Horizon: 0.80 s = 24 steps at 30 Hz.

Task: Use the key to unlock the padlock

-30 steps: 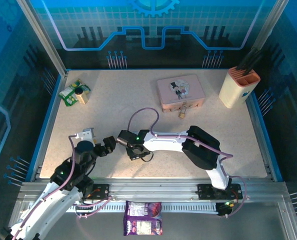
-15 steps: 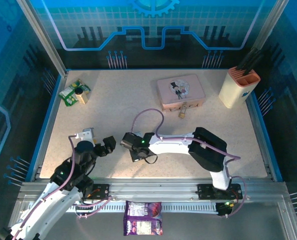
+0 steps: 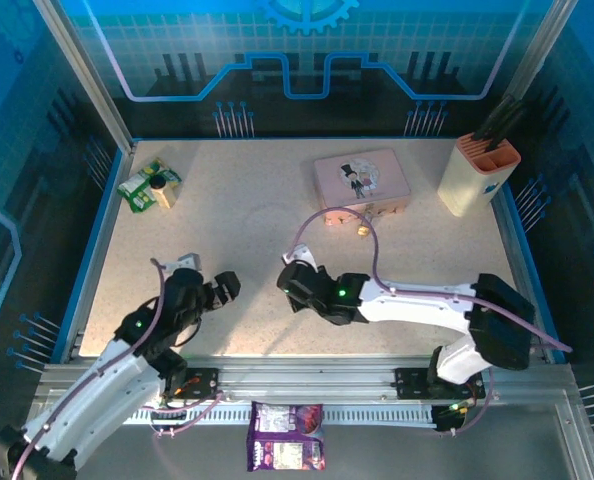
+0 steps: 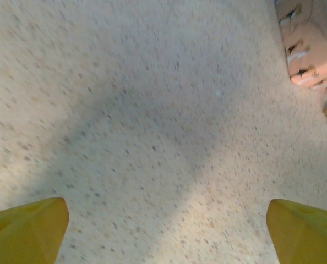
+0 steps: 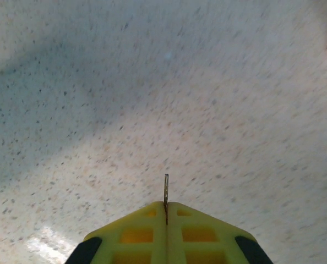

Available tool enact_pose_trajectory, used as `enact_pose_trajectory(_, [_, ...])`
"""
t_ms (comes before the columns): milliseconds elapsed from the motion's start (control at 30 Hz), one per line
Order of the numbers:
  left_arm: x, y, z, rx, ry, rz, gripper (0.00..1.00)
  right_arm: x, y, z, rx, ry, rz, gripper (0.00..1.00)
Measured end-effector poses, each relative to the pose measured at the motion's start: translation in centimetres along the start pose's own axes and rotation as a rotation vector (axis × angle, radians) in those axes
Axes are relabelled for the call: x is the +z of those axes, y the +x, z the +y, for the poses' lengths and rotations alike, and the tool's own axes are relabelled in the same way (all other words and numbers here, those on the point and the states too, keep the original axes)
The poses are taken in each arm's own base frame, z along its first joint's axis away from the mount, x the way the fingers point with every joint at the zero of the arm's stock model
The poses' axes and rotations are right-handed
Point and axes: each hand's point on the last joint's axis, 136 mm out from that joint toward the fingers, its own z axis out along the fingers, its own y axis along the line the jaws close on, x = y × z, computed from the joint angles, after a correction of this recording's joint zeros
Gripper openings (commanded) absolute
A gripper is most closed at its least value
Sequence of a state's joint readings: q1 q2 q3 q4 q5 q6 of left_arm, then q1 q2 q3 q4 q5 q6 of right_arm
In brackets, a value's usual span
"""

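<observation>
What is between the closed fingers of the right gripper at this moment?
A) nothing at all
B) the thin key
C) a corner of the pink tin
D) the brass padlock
B: in the right wrist view the right gripper is shut on the key, whose thin blade sticks out between the yellow fingers, while the padlock lies far off beside the pink tin.
</observation>
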State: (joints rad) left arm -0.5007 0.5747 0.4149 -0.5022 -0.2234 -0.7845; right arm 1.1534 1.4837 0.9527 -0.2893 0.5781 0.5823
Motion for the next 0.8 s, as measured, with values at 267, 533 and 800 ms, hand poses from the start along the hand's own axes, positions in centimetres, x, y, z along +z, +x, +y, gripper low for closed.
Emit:
enact_pose_trajectory(267, [0.1, 0.5, -8.0, -0.033, 0.1, 0.166, 0.74, -1.3, -0.7, -3.1, -0.206, 0.072, -0.217, 0.0])
enact_pose_trajectory(533, [-1.9, 0.8, -15.4, 0.01, 0.25, 0.189, 0.63, -2.3, -1.1, -2.2, -0.362, 0.059, -0.407, 0.0])
enact_pose_trajectory(800, [-0.7, 2.6, -16.9, 0.031, 0.232, 0.233, 0.46, -3.6, -2.4, 0.7, -0.44, 0.031, -0.568, 0.0])
